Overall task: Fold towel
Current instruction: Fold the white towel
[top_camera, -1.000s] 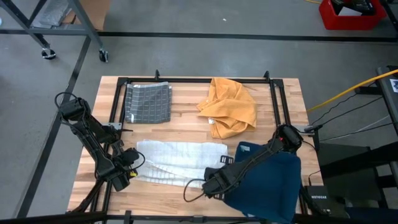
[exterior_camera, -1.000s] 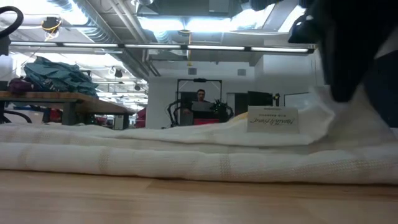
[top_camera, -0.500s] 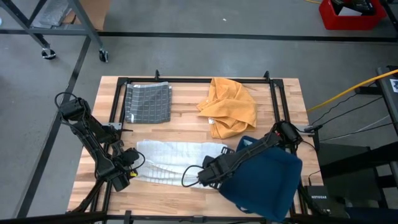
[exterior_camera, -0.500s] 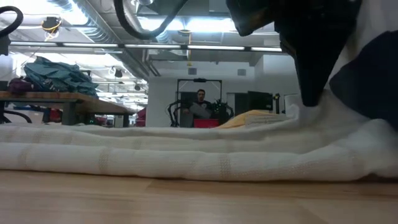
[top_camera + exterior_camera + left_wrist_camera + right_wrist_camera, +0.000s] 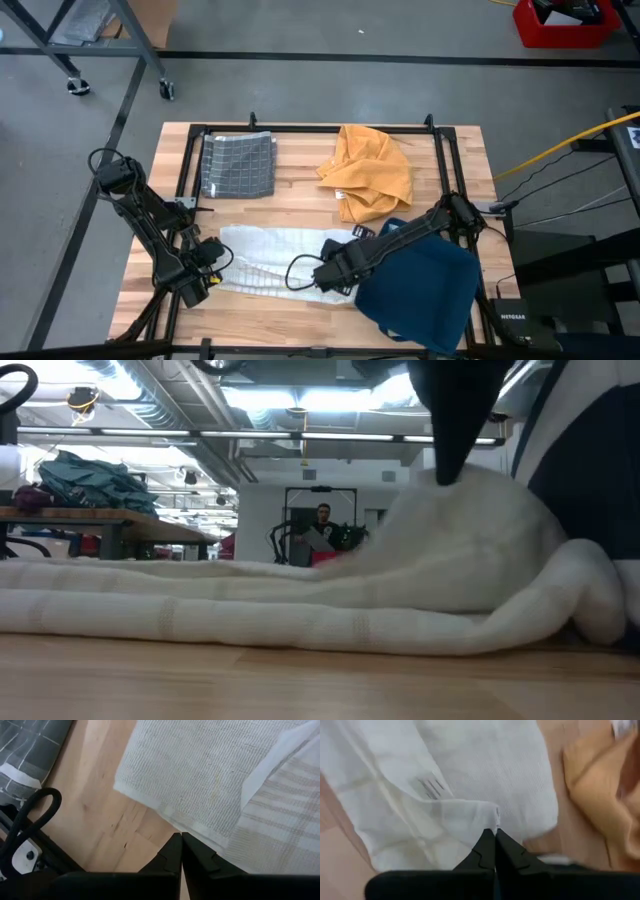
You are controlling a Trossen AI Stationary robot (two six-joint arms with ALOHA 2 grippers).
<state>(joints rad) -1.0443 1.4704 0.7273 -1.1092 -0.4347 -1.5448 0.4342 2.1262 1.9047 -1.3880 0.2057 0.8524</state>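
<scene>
We're in a workshop-style lab: bare concrete floor (image 5: pixel 330 90), exposed ceiling ducts (image 5: pixel 150 400), wheeled racks (image 5: pixel 70 50) upper left.

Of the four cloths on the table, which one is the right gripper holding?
The white ribbed towel at the near edge. The right gripper is shut on its lifted edge; the grey checked, orange and dark blue cloths are not gripped.

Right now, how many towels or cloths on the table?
4: white towel front centre, pinched by the right gripper; grey checked cloth back left; orange cloth back centre-right; dark blue cloth front right. More could hide underneath.
</scene>
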